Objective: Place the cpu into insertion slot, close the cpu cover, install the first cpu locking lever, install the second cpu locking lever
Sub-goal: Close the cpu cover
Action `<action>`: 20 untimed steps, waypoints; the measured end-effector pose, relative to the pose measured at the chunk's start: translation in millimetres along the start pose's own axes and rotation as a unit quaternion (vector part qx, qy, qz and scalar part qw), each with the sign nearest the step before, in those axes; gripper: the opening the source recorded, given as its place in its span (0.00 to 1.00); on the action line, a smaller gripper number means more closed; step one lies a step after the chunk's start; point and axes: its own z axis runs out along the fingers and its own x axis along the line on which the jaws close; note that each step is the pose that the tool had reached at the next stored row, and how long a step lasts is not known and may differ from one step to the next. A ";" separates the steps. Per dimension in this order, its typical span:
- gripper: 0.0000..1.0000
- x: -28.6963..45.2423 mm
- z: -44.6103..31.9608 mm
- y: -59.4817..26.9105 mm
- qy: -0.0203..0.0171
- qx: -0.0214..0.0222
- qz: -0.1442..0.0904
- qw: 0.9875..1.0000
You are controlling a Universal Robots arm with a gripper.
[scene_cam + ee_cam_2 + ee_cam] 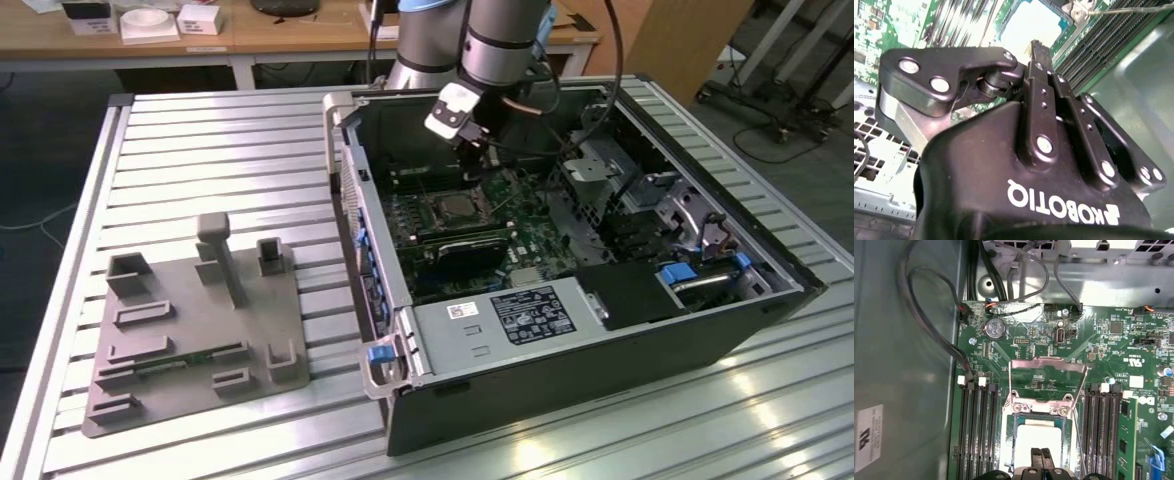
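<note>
One arm [501, 40] vertical, tool [1040, 454] over cpu [1029, 437]

Looked like a robotics lab or workshop. Had a slatted metal table [200, 140] carrying an opened PC [561, 390] and a grey jig [187, 350], with an arm [501, 35] reaching in. Had a wooden desk [307, 35] with small boxes [147, 22] at the back, a cable [40, 215] on the floor, and wheeled stands [787, 85] on the exterior view's right.

The black pincer [1038, 47] is seen from behind, its tip pointed at the pale top of the cpu [1029, 27]. Long memory slots [1114, 35] are seen beside the tip, and green circuit board [879, 20] on its other side.
</note>
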 end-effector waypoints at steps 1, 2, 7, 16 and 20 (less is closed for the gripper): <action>0.10 0.0 -1.3 0.0 0.000 0.000 0.000 1.000; 0.10 0.0 -3.0 0.0 0.000 0.000 0.000 1.000; 0.10 -0.1 -9.1 0.0 0.000 0.000 0.000 1.000; 0.10 0.0 -9.6 -0.1 -0.001 -0.014 0.000 1.000; 0.10 0.0 -9.9 0.3 -0.001 -0.014 0.000 1.000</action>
